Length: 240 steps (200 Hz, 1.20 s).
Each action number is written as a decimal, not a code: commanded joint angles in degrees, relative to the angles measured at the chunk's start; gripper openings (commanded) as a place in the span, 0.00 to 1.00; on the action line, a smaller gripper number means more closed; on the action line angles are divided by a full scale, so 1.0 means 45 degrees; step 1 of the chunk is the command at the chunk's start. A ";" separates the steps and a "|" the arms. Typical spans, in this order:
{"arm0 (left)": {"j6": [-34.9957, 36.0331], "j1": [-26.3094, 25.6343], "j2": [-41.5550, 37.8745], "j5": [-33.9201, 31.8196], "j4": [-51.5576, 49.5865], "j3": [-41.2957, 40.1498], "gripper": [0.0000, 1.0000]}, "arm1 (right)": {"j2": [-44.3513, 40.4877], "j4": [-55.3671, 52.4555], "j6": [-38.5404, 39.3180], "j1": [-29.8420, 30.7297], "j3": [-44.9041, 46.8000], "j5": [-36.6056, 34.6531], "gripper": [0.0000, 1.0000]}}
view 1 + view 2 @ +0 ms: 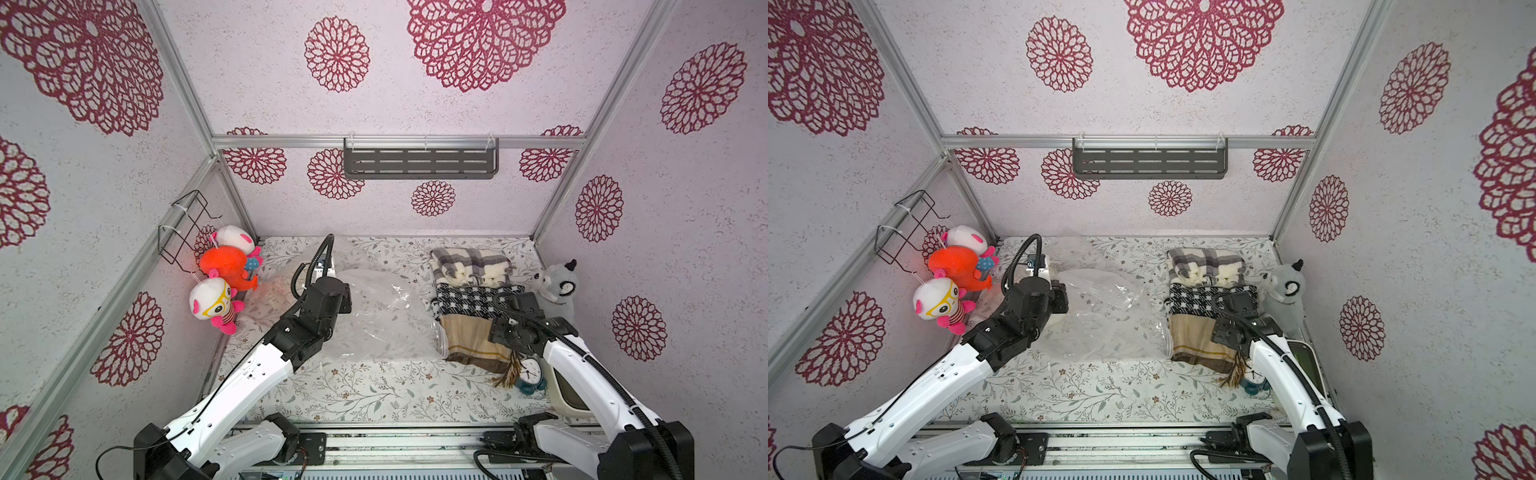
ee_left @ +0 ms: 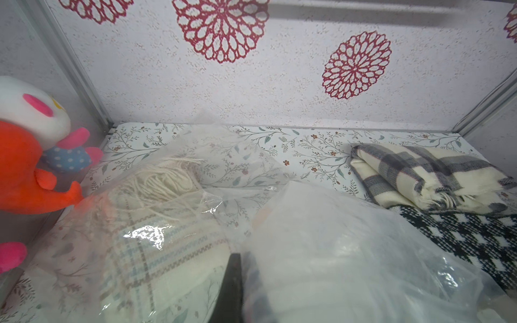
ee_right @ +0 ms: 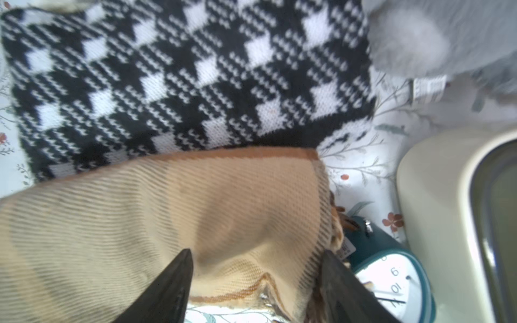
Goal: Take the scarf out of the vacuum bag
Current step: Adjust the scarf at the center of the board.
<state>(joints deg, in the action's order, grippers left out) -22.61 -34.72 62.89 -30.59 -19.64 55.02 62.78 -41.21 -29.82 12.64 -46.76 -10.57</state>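
Note:
The clear vacuum bag (image 1: 374, 316) (image 1: 1100, 320) lies crumpled mid-table. In the left wrist view a cream plaid scarf (image 2: 156, 246) with fringe shows through its film. My left gripper (image 2: 243, 263) is shut on a fold of the bag; one dark finger (image 2: 232, 279) shows and the other is veiled by plastic. A tan scarf (image 1: 469, 336) (image 3: 167, 209) lies outside the bag, next to its right edge. My right gripper (image 3: 257, 253) stands open just over this scarf's corner, fingers apart on either side of a raised fold.
A black-and-white knit scarf (image 1: 465, 301) and a grey plaid scarf (image 1: 469, 266) lie behind the tan one. Plush toys (image 1: 216, 303) hang at the left wall. A grey plush (image 1: 557, 286), a teal clock (image 1: 530, 374) and a cream box (image 1: 569, 390) crowd the right side.

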 commanded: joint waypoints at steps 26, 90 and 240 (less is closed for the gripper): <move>-0.0089 0.0098 0.0192 0.0422 0.0683 -0.0001 0.00 | 0.0666 -0.1109 -0.0076 0.0330 -0.2556 -0.1962 0.74; -0.0083 0.0098 0.0412 0.0542 0.0753 -0.0051 0.00 | 0.3920 0.4564 -0.0524 0.2032 -0.1705 0.0971 0.73; -0.0160 0.0069 0.0452 0.1180 0.0849 0.0008 0.00 | 0.3850 0.5864 -0.0500 0.3451 0.1802 0.1337 0.61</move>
<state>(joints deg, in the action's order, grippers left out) -22.76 -34.72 65.63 -26.55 -17.69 54.70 82.26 -10.59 -31.59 27.73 -38.94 -4.16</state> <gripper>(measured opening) 0.044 0.585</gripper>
